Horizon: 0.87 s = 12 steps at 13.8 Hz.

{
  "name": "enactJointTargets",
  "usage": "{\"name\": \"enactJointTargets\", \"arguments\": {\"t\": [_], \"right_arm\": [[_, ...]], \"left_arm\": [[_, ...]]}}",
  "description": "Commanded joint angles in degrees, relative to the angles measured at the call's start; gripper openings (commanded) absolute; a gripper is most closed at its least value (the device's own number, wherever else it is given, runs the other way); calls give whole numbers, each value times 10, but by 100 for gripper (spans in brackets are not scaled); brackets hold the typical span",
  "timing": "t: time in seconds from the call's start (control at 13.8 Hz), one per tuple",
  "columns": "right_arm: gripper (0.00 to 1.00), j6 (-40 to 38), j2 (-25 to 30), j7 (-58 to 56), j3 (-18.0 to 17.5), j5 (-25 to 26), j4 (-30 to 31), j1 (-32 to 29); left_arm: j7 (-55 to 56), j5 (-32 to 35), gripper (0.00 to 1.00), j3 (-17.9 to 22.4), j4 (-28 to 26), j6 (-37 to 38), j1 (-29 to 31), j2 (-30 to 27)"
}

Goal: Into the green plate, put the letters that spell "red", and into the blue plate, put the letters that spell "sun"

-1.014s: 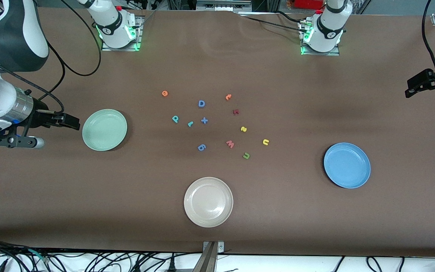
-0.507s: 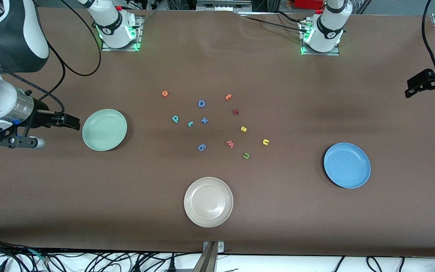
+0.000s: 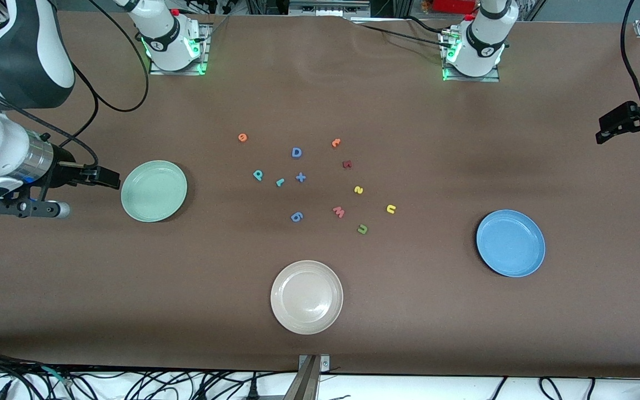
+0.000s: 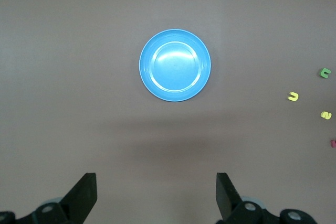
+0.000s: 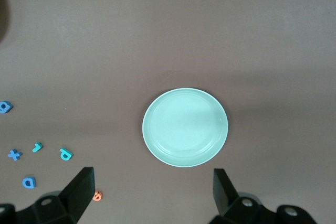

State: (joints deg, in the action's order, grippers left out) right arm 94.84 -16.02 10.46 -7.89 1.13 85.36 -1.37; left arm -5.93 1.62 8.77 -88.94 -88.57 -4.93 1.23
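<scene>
Right gripper (image 3: 106,178) shifted; left gripper (image 3: 611,125) perhaps cropped

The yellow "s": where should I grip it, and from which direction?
Judging from the front view, come straight down on the yellow "s" and pinch across its outer edges. It lies flat on the table, tiny, apart from its neighbours, so a top-down approach probably suits best.
</scene>
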Motion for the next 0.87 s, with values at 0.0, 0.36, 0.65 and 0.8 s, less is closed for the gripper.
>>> {"name": "enactJointTargets", "arguments": {"t": [0.0,0.36,0.65,0.8], "right_arm": [[100,-4,1,2,-4,11,0,-1],[100,-1,1,4,-4,11,0,-1],[99,5,-1,4,-4,11,1,-1],[99,11,-1,4,-4,11,1,-1]], "left_arm": [[-11,-7,100,0,6,0,0,2],[-11,-7,100,0,6,0,0,2],[-11,-7,100,0,6,0,0,2],[-11,-7,100,0,6,0,0,2]]}}
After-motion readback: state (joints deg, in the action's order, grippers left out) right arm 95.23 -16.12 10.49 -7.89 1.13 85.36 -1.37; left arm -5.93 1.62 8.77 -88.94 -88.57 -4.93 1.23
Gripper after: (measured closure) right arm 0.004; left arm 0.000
